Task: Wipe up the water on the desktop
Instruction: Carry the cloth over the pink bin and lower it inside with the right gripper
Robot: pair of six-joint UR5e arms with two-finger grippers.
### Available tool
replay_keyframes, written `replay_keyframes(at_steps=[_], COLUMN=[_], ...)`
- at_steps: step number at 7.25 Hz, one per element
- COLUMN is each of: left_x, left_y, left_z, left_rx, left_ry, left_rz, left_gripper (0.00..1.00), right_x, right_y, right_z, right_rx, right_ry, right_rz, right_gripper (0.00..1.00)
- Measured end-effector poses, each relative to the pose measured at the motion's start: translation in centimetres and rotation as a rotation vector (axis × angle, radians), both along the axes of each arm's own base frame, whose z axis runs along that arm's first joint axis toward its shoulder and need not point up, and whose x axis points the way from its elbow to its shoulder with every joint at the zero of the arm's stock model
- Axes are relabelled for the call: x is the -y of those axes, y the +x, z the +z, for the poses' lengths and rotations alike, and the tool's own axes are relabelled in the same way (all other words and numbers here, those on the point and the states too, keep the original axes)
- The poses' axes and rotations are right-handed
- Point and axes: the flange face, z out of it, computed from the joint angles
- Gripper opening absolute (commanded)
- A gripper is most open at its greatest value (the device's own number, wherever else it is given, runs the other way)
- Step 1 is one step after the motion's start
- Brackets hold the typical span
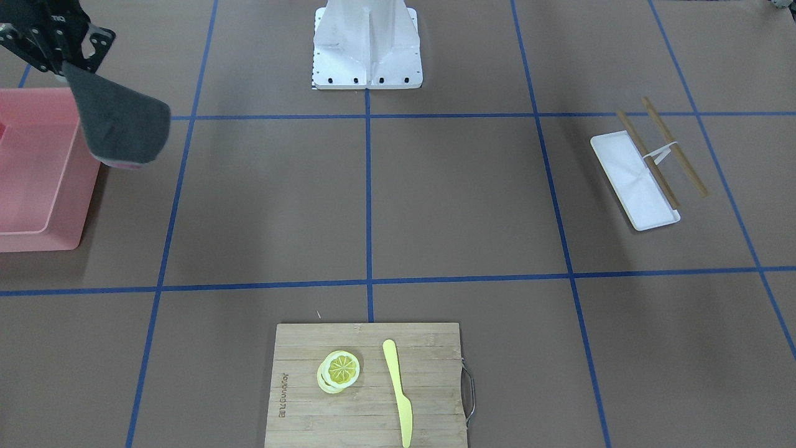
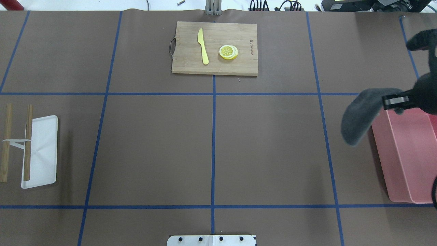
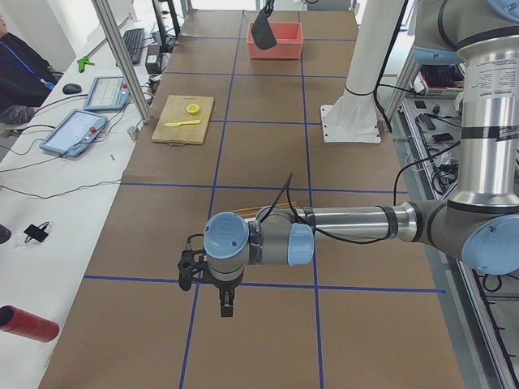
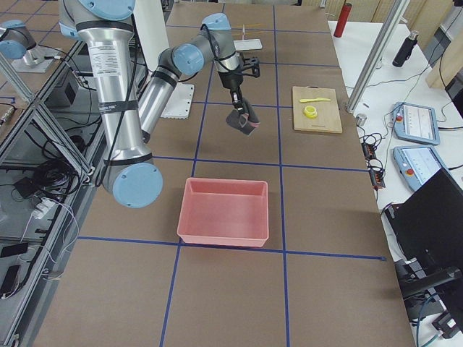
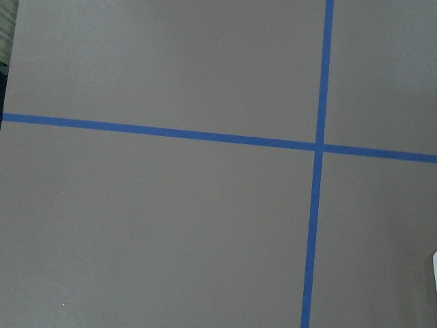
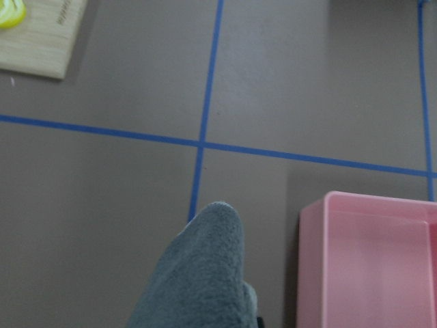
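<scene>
The desktop (image 1: 460,199) is matte brown with blue tape lines; I see no water on it. My right gripper (image 1: 59,50) is shut on a dark grey cloth (image 1: 121,124) and holds it in the air. The cloth hangs beside the inner edge of the pink bin. In the overhead view the right gripper (image 2: 394,101) is at the right edge with the cloth (image 2: 362,114) drooping from it. The right wrist view shows the cloth (image 6: 198,273) over bare desktop (image 6: 102,205). My left gripper (image 3: 225,304) shows only in the exterior left view, low over the desktop; I cannot tell whether it is open or shut.
A pink bin (image 2: 389,153) stands on the robot's right. A bamboo cutting board (image 2: 191,65) with a lemon slice (image 2: 228,52) and a yellow knife (image 2: 203,46) lies at the far edge. A white tray (image 2: 44,153) with chopsticks (image 2: 28,143) lies on the robot's left.
</scene>
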Motion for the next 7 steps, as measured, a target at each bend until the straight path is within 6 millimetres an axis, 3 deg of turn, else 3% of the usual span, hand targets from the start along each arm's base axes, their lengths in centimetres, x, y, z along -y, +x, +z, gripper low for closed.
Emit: replay_keyframes(at_steps=[2,4,6,7], left_x=[0.0,0.0,0.0,0.0], left_y=[0.0,0.0,0.1,0.1], left_z=[0.0,0.0,0.0,0.0], left_rx=[0.000,0.001,0.000,0.000], left_ry=[0.003,0.004,0.004,0.004], left_rz=[0.000,0.001,0.002,0.003], left_gripper=[0.99,0.98,0.98,0.99], right_x=[-2.9,-4.1,-4.4,-3.9], right_y=[4.3,7.2,8.3,8.5], right_z=[4.2,7.1,10.1,12.6], right_rx=[-0.108,-0.172,-0.157,-0.141], right_ry=[-0.024,-0.036,-0.027,-0.011], right_rz=[-0.071,-0.117,-0.123,-0.122], right_gripper=[0.00,0.00,0.00,0.00])
